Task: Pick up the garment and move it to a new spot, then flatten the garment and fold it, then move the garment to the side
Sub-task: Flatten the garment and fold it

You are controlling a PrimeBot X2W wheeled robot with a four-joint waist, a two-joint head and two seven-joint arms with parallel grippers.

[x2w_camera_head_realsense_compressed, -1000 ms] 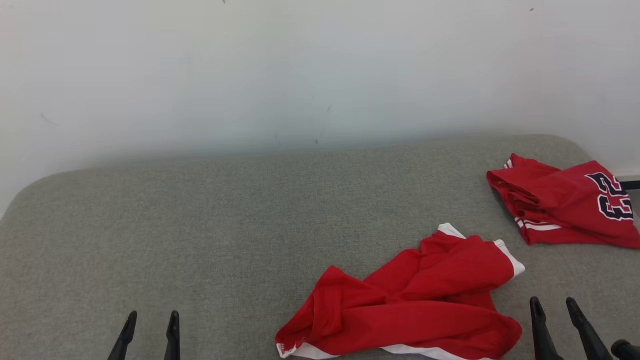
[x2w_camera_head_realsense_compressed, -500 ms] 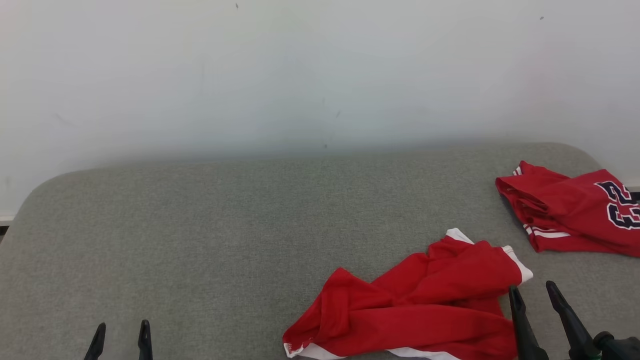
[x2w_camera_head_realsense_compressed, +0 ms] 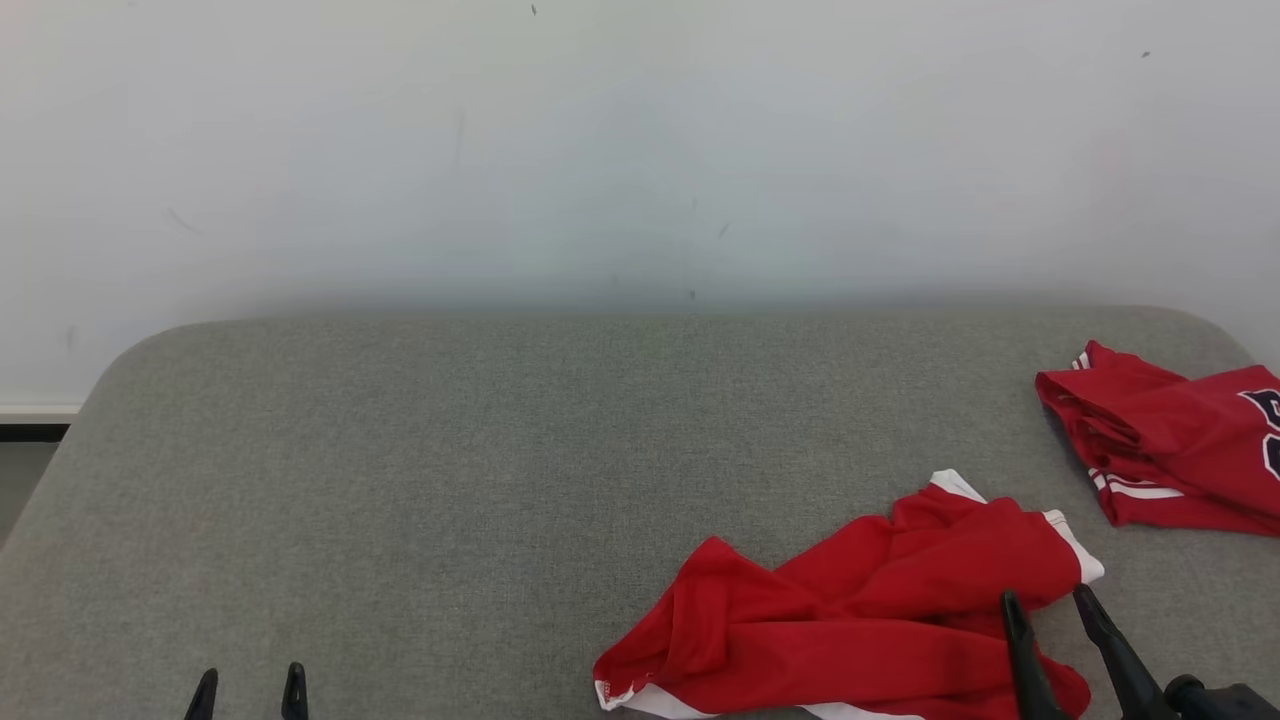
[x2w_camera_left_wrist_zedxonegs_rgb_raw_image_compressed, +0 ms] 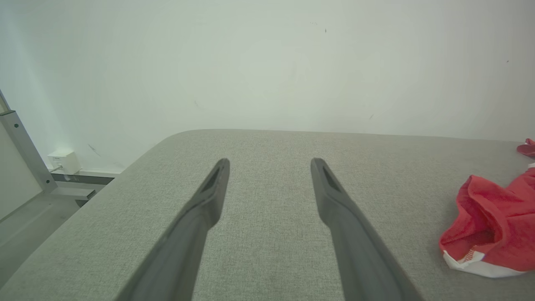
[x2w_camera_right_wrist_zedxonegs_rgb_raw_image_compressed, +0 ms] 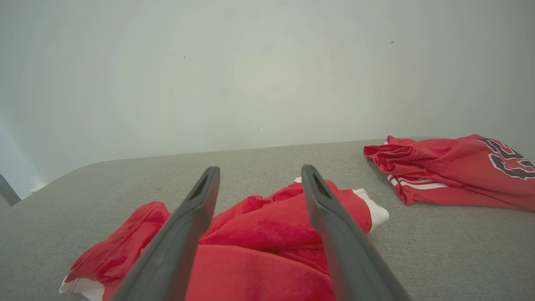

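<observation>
Your head view looks down from high on the near side of the crumpled red garment [x2w_camera_head_realsense_compressed: 850, 620], toward the white wall [x2w_camera_head_realsense_compressed: 640, 150]. Your left wrist view sits low over the grey surface [x2w_camera_left_wrist_zedxonegs_rgb_raw_image_compressed: 267, 251], well left of that garment, facing the wall. Your right wrist view hovers close above the garment; all three views share it.

Grey fabric-covered platform [x2w_camera_head_realsense_compressed: 450, 450], rounded corners, filling 6 o'clock; plain white wall [x2w_camera_head_realsense_compressed: 600, 150], lightly scuffed, at 12; dark skirting strip [x2w_camera_head_realsense_compressed: 30, 432] and grey floor [x2w_camera_head_realsense_compressed: 12, 475] at 9.
</observation>
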